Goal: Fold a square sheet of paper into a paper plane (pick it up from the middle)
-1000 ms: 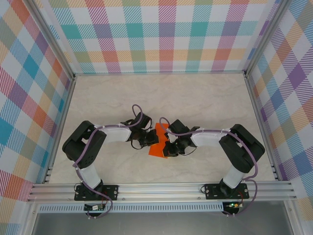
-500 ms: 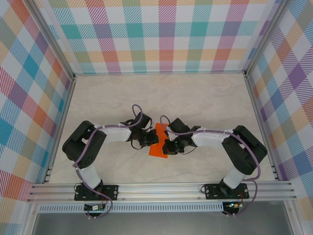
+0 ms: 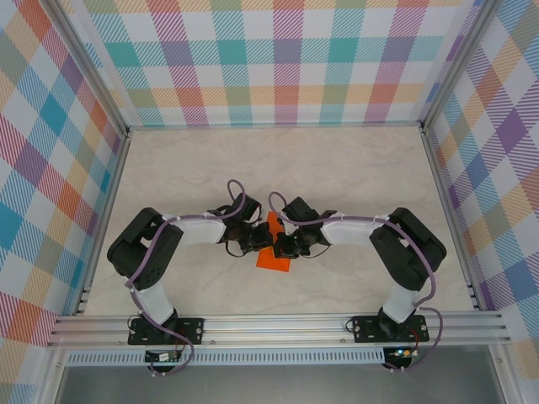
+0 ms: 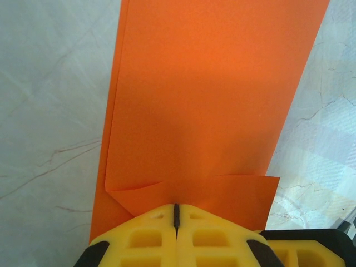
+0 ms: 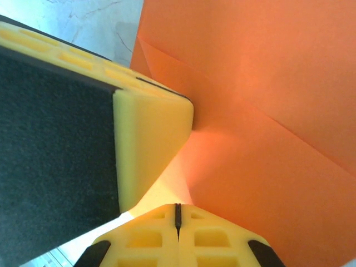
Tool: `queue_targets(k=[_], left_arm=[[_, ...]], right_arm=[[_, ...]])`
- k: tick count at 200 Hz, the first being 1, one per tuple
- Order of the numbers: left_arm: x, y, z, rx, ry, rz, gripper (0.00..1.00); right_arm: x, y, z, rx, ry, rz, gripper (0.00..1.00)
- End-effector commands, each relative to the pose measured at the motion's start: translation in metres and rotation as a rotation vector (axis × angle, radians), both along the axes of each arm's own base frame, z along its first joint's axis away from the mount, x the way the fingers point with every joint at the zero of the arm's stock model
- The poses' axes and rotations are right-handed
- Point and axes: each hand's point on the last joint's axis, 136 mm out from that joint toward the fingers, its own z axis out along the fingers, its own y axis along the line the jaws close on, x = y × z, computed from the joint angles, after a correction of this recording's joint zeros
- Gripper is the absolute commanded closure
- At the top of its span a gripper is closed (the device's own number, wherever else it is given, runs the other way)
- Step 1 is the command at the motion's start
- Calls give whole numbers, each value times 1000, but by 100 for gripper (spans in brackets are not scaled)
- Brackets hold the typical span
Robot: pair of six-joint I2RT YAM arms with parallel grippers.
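Left end effector (image 4: pixel 176 208) presses on the square sheet of paper (image 4: pixel 211 94) and right end effector moves over it, jaws fully closed; likely light, flimsy; pinch at folds

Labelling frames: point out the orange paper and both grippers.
orange paper (image 4: pixel 206 94), left wrist view, flat middle.
left gripper (image 4: pixel 176 211), left wrist view, between fingertips.
right gripper (image 5: pixel 177 212), right wrist view, between fingertips.

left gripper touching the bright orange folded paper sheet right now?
Touching. In the left wrist view the left gripper, shut, presses its tips on the bright orange folded paper sheet; the paper runs under them with no gap.
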Motion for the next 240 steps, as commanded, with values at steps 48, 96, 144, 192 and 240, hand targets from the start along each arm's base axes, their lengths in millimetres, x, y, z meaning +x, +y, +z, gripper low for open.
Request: queue_targets(k=[48, 96, 144, 192, 240], left_arm=[[-18, 38, -37, 209, 62, 58, 100], [-18, 43, -42, 240, 71, 83, 100], [-18, 44, -44, 249, 75, 84, 100], [-19, 44, -43, 247, 79, 83, 100], [-16, 36, -33, 208, 68, 68, 100]], right_arm=[[-24, -20, -12, -71, 73, 56, 100], [-38, -28, -6, -56, 80, 91, 100], [-53, -41, -17, -83, 122, 97, 100], [-66, -48, -17, -64, 143, 90, 100], [-48, -35, 5, 1, 73, 37, 100]])
